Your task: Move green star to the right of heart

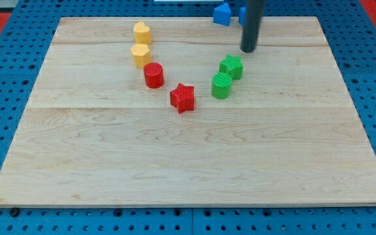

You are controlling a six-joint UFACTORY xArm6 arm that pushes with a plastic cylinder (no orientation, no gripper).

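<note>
The green star (pixel 231 66) lies right of the board's middle, in the upper half. A green cylinder (pixel 221 85) sits just below and left of it, close or touching. Two yellow blocks stand at the upper left. The top one (pixel 141 31) looks like the heart, and the one below it (pixel 140 55) looks hexagonal. My tip (pixel 248 50) rests on the board just above and to the right of the green star, with a small gap between them.
A red cylinder (pixel 153 75) sits below the yellow blocks, and a red star (pixel 183 98) lies lower right of it. A blue block (pixel 222 13) lies at the board's top edge, left of the rod. Another blue block (pixel 242 12) is partly hidden behind the rod.
</note>
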